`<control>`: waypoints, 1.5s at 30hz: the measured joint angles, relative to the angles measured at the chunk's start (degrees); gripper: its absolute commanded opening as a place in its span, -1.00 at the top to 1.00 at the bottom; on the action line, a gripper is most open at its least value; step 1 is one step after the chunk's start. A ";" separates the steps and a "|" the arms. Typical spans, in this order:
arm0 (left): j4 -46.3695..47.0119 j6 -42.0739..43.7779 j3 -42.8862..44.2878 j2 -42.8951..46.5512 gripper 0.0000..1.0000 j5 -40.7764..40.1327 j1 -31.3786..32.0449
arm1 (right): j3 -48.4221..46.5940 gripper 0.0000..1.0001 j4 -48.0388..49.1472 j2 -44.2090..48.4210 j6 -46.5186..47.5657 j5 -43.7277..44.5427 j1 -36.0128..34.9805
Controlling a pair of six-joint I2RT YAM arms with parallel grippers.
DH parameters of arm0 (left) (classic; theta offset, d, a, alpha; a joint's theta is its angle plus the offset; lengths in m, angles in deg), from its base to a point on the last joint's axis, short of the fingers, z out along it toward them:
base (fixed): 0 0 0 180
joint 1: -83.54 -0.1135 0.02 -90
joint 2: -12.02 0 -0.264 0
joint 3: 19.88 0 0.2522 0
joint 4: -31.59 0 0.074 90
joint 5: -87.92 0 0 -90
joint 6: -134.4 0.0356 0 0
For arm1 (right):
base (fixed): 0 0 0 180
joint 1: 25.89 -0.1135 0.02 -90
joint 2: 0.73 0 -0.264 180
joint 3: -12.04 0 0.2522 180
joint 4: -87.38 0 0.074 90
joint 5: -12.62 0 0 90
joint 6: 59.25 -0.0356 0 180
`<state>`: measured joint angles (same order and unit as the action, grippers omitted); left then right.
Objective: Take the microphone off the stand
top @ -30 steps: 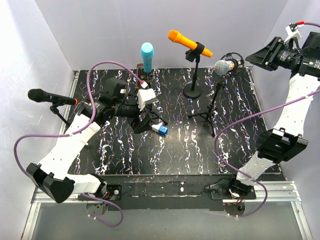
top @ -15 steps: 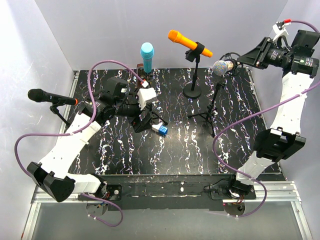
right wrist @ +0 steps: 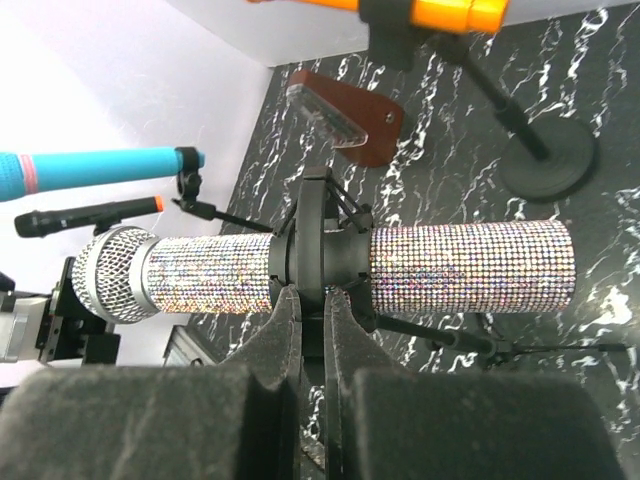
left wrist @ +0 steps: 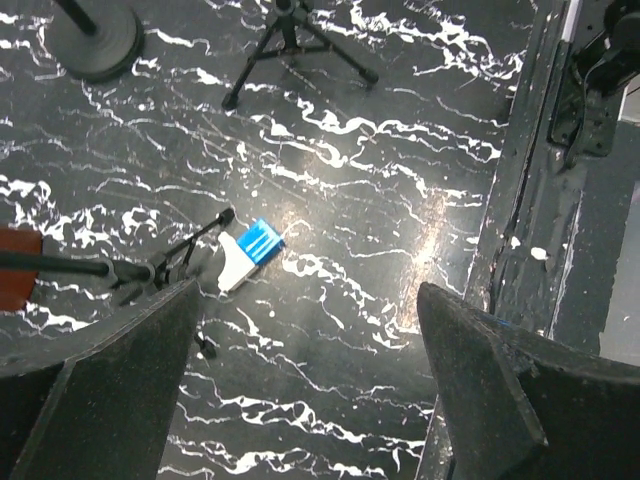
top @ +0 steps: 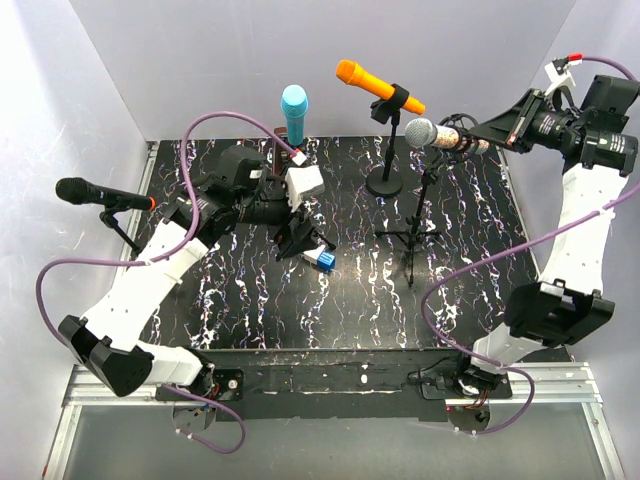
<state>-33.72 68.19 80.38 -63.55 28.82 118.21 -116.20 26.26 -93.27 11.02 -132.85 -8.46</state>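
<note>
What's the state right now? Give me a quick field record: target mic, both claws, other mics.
target: glitter microphone, seated in its clip on tripod stand
right claw: shut, tips at the clip
left claw: open, over table above blue-white block
others: orange mic, cyan mic, black mic, all on stands

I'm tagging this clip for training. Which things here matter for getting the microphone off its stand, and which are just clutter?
In the job:
glitter microphone
its tripod stand
right claw, shut just under the clip

Just lying about:
orange microphone
cyan microphone
black microphone
blue and white block
</note>
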 measured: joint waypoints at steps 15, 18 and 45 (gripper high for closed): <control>15.32 -10.01 6.56 -4.79 -0.91 -1.86 5.38 | 11.52 0.97 0.74 13.09 -5.51 0.55 -6.58; 18.34 -11.65 9.81 -7.28 -0.94 -2.12 6.84 | 15.85 0.97 0.72 16.31 -5.51 1.25 -6.67; 26.03 -15.45 21.14 -15.12 -0.09 -11.21 18.71 | 24.04 0.33 0.76 28.48 -3.04 6.19 -7.43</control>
<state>-7.69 52.73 101.52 -78.68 17.60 136.92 -92.16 27.03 -64.79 7.99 -126.66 -15.89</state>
